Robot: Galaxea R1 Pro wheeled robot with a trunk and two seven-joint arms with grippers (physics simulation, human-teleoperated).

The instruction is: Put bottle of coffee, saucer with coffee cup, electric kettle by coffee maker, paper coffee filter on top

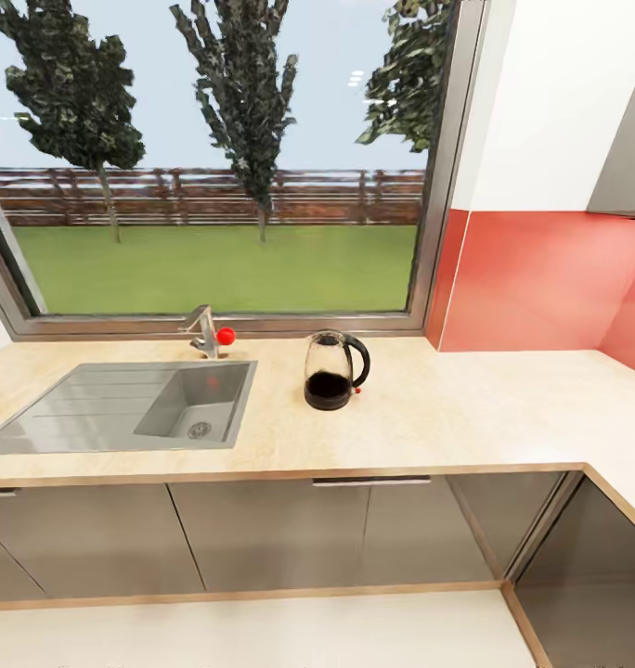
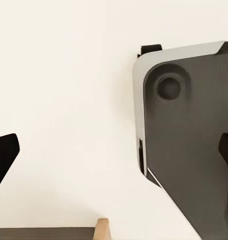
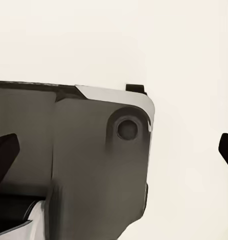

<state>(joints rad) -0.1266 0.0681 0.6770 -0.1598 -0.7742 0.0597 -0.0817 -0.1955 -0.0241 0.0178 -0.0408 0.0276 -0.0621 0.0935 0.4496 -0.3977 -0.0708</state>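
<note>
- Pale floor (image 1: 262, 631) nearest, grey cabinet fronts (image 1: 262, 533) above it.
- Both arms hanging low by the robot's base (image 2: 194, 150): left gripper (image 2: 116, 152) spread wide, right gripper (image 3: 116, 150) spread wide too, neither holding anything.
- Beige countertop (image 1: 466, 417) next, sink (image 1: 123, 408) toward its left end.
- Electric kettle (image 1: 333, 371) upright about midway between the counter's front and back edges, just right of the sink, faucet (image 1: 204, 332) beside.
- Judged an approach stage; next, likely closing in and reaching for the kettle handle.
</note>
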